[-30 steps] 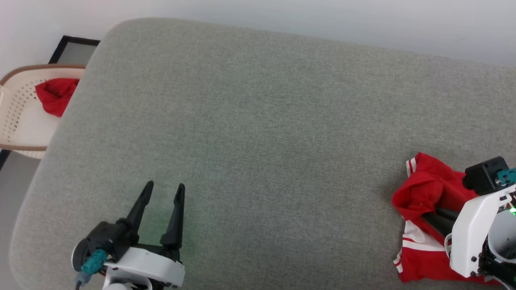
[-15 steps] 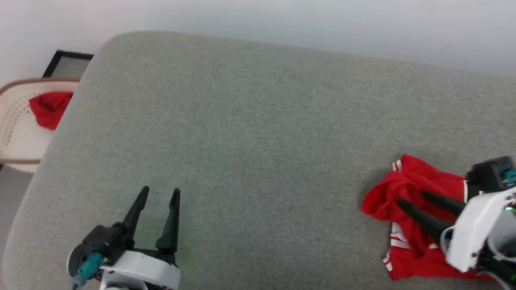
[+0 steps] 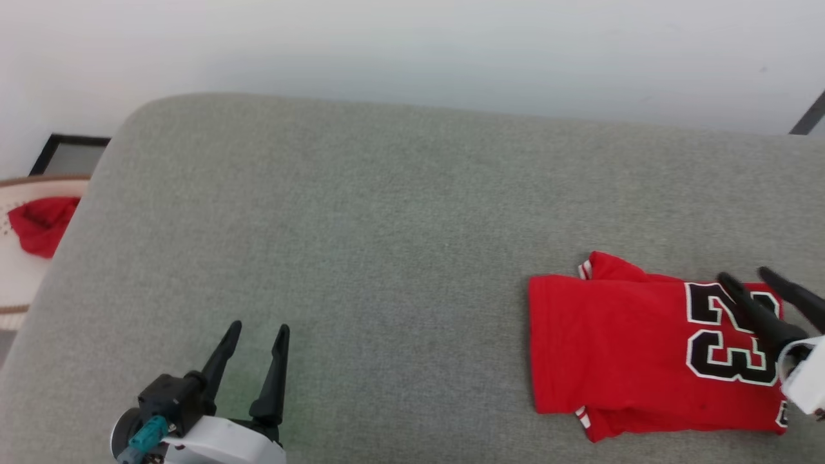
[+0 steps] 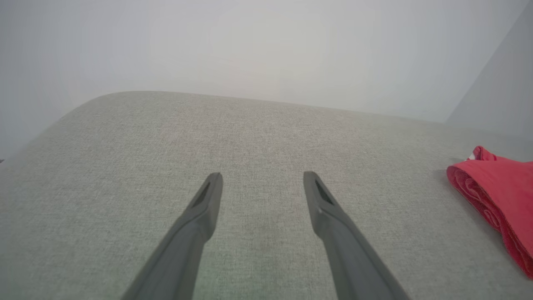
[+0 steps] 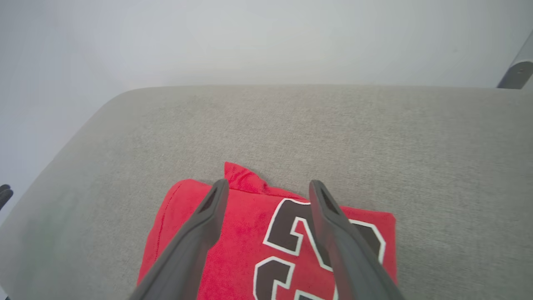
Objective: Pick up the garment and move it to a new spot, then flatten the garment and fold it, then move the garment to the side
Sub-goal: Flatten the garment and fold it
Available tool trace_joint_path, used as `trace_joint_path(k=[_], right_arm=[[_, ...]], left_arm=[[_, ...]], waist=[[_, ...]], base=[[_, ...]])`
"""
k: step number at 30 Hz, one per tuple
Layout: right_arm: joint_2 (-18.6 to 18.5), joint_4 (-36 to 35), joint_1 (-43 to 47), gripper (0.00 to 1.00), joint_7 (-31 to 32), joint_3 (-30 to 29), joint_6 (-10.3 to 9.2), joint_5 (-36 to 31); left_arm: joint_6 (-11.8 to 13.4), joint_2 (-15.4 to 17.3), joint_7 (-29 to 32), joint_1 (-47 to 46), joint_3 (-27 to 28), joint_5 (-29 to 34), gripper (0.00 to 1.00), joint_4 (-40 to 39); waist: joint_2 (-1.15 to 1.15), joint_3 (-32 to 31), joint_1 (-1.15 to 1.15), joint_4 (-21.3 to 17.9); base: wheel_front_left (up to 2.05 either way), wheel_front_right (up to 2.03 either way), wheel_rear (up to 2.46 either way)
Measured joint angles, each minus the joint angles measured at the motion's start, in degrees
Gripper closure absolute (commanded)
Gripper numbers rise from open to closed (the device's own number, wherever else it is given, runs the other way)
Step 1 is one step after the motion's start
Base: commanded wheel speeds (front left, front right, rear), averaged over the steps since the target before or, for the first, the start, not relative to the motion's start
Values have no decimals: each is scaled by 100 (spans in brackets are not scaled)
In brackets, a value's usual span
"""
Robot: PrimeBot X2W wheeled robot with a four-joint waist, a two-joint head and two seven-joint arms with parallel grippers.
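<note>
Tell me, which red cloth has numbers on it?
The folded garment on the grey cushion, by the right claw: it shows a black-and-white 23. The other red cloth lies crumpled in the basket, plain.

We see a broad padded surface (image 3: 361, 245) covered in grey-green woven fabric, its far left corner rounded, taking up most of the head view. Behind it rises a plain pale wall (image 3: 412, 45), evenly lit and free of hard shadows (the light looks soft and diffuse). At the far left, beyond the padded edge, we make out a cream basket (image 3: 16, 283) with a brown rim, and a crumpled red cloth (image 3: 40, 224) lying in it. Just behind the basket, a dark-framed grey panel (image 3: 69, 156) sits at the foot of the wall. At the upper right a thin dark bar (image 3: 811, 115) slants across the wall; we cannot tell what it belongs to.
</note>
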Motion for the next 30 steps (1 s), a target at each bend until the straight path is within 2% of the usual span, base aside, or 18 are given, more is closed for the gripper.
trace_joint_path(k=[5,8,20,23,30], right_arm=[[-22,392,135,0,-816,-142,0,-201],[20,678,257,0,-1332,-189,0,-535],[576,1298,537,0,-3022,-293,0,-1438],[660,1305,669,0,-3294,-353,0,-1553],[904,1051,1054,0,-3410,-743,0,-1825]], left_arm=[[0,-13,0,-42,-4,-127,0,151],[0,-40,0,-20,64,-167,0,200],[0,-191,0,285,366,-32,0,77],[0,-211,0,392,374,36,0,24],[0,-205,0,701,481,256,0,-337]], waist=[[0,-157,0,-110],[0,-260,0,-164],[0,-582,0,-318],[0,-655,0,-296],[0,-825,0,-227]], base=[[0,0,0],[0,0,0],[0,0,0],[0,0,0],[0,0,0]])
